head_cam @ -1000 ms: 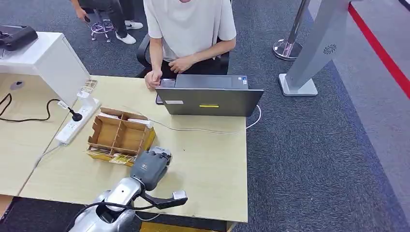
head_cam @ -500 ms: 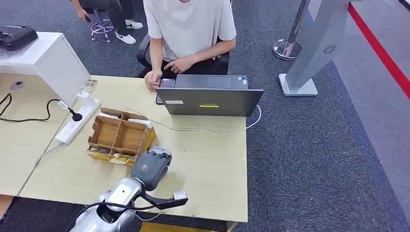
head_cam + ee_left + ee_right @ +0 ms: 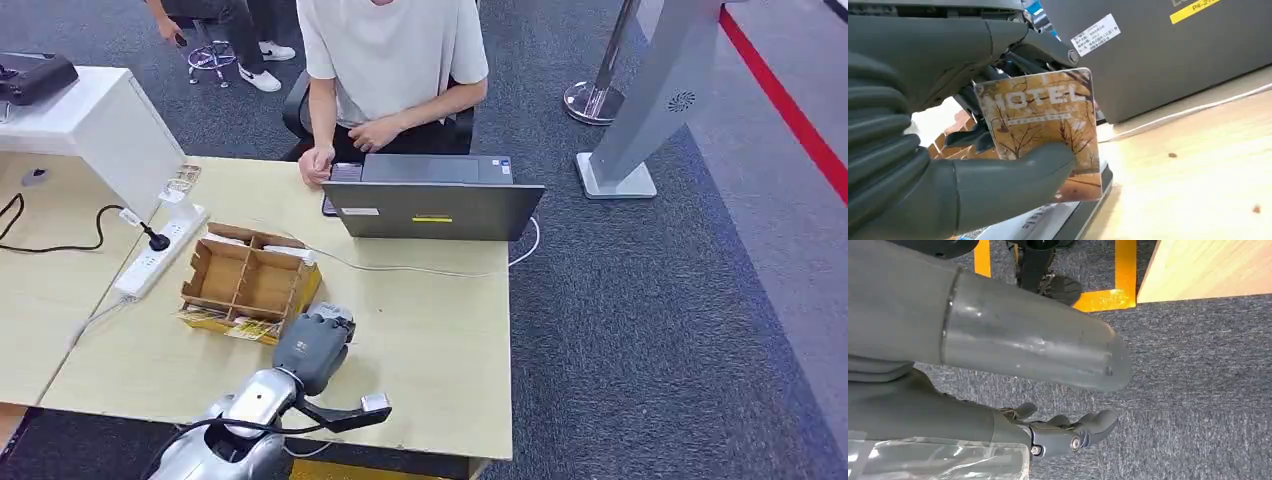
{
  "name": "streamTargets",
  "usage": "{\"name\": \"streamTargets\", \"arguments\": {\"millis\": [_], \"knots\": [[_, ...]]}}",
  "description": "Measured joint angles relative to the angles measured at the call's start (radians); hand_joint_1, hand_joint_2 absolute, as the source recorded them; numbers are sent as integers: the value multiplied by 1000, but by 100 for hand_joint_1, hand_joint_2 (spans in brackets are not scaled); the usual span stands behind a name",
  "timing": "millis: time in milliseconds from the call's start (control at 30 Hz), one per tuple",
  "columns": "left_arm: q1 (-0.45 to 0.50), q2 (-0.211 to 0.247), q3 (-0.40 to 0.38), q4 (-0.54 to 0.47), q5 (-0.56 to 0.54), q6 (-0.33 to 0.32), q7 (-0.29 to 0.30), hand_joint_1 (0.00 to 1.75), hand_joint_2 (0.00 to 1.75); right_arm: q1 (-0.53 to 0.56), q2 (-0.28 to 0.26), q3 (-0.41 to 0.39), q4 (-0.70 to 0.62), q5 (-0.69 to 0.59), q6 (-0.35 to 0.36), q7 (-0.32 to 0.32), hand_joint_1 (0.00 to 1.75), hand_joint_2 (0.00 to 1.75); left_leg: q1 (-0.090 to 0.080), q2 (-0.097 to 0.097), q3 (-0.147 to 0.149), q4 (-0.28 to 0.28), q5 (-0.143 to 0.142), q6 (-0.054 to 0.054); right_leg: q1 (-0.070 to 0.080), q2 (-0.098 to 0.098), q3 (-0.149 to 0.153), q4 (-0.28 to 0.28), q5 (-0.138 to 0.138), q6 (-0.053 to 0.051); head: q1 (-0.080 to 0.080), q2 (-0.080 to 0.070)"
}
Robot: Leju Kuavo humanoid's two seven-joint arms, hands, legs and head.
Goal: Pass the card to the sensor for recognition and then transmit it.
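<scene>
The hotel key card (image 3: 1045,132) is pinched between the thumb and fingers of the left robot hand (image 3: 313,345), just above a flat grey sensor (image 3: 1063,220) lying on the worktop (image 3: 430,320). Beside them stands a compartmented cardboard box (image 3: 247,280); beyond, a laptop (image 3: 435,208) and a seated person (image 3: 390,60). The right robot hand (image 3: 1068,432) hangs over carpet, fingers loosely apart, holding nothing.

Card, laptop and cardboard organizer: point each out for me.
card (image 3: 1040,120), left wrist view, middle of printed face
laptop (image 3: 435,210), head view, back of lid
cardboard organizer (image 3: 245,275), head view, center divider
</scene>
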Motion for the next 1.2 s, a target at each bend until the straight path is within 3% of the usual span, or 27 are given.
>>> {"name": "streamTargets", "arguments": {"millis": [233,467,733,833,967,1200], "knots": [[3,-2,24,47,-49,-24,84,175,175,1,0,-7,0,21,1,15,0,0,0,0,0,0,0,0,0,1,0,0,0,0,0,0],[5,-1,78,96,-64,-18,69,175,175,1,0,-14,0,31,2,18,0,0,0,-1,0,0,0,0,0,-1,0,0,0,0,0,0],[5,-2,87,105,-67,-16,58,175,175,1,0,-18,0,34,0,18,0,0,0,-1,0,0,0,0,0,-1,0,0,0,0,0,0],[5,-3,92,107,-66,46,27,175,175,1,0,-22,0,36,2,15,0,0,0,-1,0,0,0,0,0,-1,0,0,0,0,0,0],[-18,-2,101,68,-54,244,-51,175,175,-1,0,-22,0,56,6,13,0,0,0,-2,-1,0,1,0,0,-2,0,0,0,0,0,0],[-87,-1,121,10,-31,262,-84,175,175,-7,1,-22,0,65,8,14,0,0,0,-1,0,0,1,0,0,-2,0,0,0,0,0,0]]}}
